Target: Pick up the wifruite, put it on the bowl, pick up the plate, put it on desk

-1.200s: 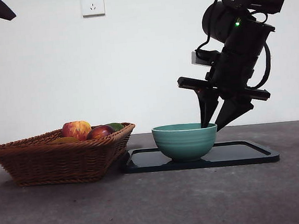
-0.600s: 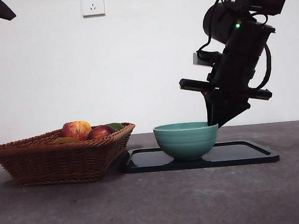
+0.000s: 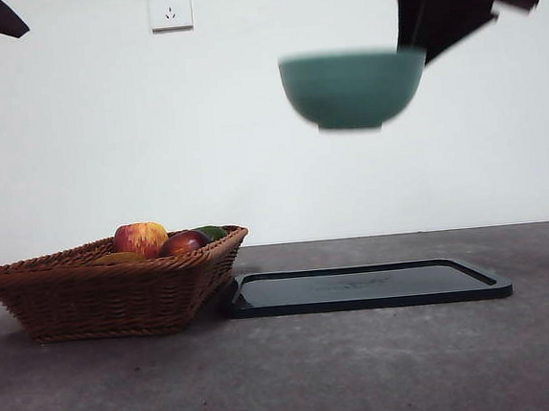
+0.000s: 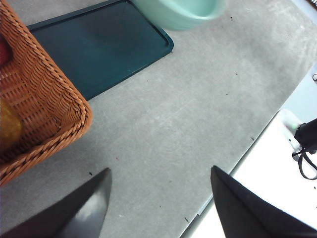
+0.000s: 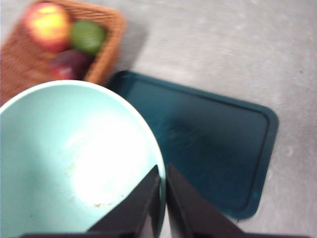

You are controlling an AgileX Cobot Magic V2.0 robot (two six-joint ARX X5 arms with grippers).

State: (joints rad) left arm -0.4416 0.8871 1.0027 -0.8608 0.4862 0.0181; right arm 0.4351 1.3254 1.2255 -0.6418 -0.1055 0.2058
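Observation:
The teal bowl (image 3: 353, 88) hangs high above the desk (image 3: 299, 376), blurred by motion. My right gripper (image 3: 412, 44) is shut on its rim at the right side; the right wrist view shows the gripper (image 5: 162, 171) with one jaw inside the empty bowl (image 5: 74, 163) and one outside. The plate (image 3: 368, 287), a dark flat rectangular tray, lies bare on the desk below. The wifruite (image 4: 7, 126) lies in the wicker basket (image 3: 109, 292), its top just showing (image 3: 116, 259). My left gripper (image 4: 158, 171) is open over bare desk, a black tip at the front view's top left.
The basket at the left also holds a red-yellow apple (image 3: 141, 237), a dark red fruit (image 3: 183, 242) and a green fruit (image 3: 211, 232). It touches the plate's left end. A wall socket (image 3: 169, 5) is on the white wall behind.
The right gripper shut on the bowl's rim and lifted the bowl off the plate, up and slightly right. The plate now lies bare. The left arm has not moved.

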